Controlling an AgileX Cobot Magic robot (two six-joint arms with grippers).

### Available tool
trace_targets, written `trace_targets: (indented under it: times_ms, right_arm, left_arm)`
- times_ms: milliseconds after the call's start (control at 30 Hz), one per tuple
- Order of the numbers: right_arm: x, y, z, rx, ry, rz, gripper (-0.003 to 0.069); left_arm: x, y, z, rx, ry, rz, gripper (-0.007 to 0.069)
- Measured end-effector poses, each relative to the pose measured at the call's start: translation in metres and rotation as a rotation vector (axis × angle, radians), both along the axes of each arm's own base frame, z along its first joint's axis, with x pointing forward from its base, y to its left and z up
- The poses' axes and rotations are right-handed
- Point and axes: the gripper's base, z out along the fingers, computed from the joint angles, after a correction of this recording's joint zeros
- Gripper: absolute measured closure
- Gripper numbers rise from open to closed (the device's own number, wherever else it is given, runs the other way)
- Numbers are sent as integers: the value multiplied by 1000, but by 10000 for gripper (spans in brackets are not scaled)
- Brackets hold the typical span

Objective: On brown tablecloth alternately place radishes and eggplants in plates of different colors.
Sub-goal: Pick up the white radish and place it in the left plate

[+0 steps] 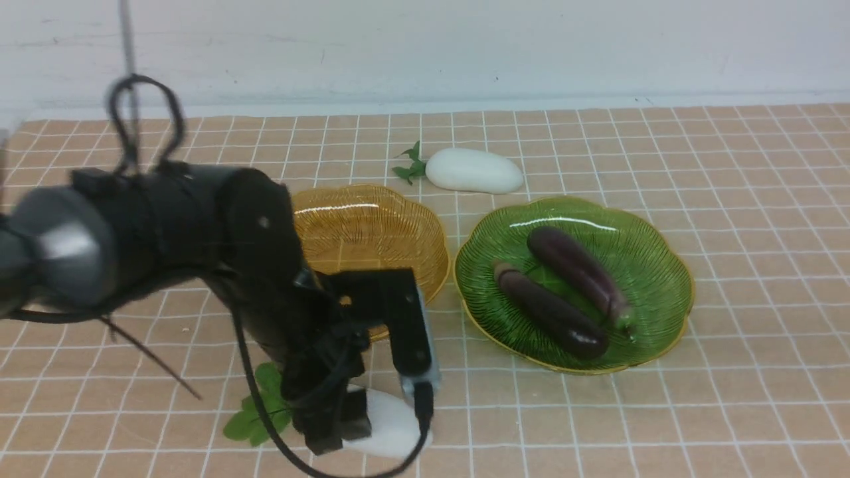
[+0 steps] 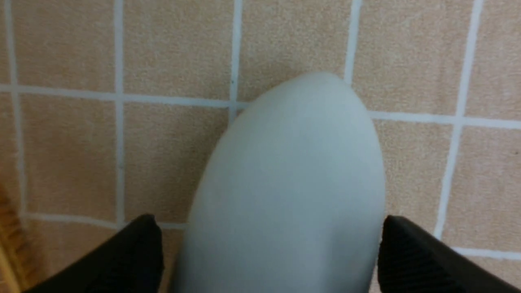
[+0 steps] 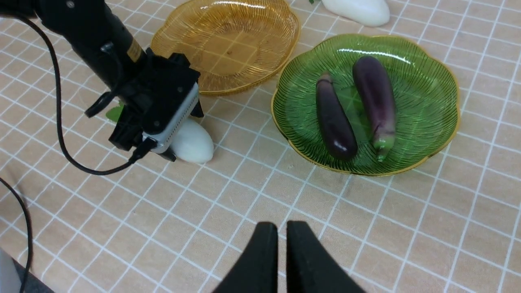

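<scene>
Now, left gripper point(image 2: 268, 244): jaws spread wide, one finger on each side of the near radish, not clamped on it.
near radish point(image 1: 392, 425): lying on the brown tablecloth point(image 1: 730, 372), just in front of the amber plate point(image 1: 398, 226).
far radish point(image 1: 474, 170): on the cloth, behind both plates.
eggplants point(image 1: 551, 311): both side by side in the green plate point(image 1: 651, 265).
right gripper point(image 3: 282, 244): fingers pressed together, holding nothing, above bare cloth.

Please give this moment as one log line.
left tool: open, straddling radish | right tool: shut, empty | green plate: two eggplants
</scene>
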Motion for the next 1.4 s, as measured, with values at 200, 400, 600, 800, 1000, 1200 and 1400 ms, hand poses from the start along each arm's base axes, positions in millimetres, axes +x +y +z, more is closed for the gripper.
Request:
trace_targets:
  times_ms: [200, 400, 600, 800, 1000, 1200, 1400]
  right_arm:
    - [1, 0, 0, -1, 4, 0, 636]
    - [2, 0, -1, -9, 2, -5, 636]
    - [3, -3, -1, -36, -8, -26, 636]
    - [3, -3, -1, -37, -7, -26, 636]
    - [3, -3, -2, -37, -6, -26, 636]
    - [3, -3, -2, -36, -6, -26, 636]
    - [3, -3, -2, -41, -6, -29, 636]
  left_arm:
    - [-2, 2, -3, 18, 41, 53, 179]
    - [-15, 11, 44, -25, 17, 240, 211]
    - [21, 44, 93, -205, -296, 524, 212]
    - [68, 66, 86, -205, -353, 625, 213]
    - [94, 62, 54, -163, -290, 641, 195]
    - [103, 55, 52, -162, -306, 621, 61]
    - [114, 37, 85, -287, -346, 734, -43]
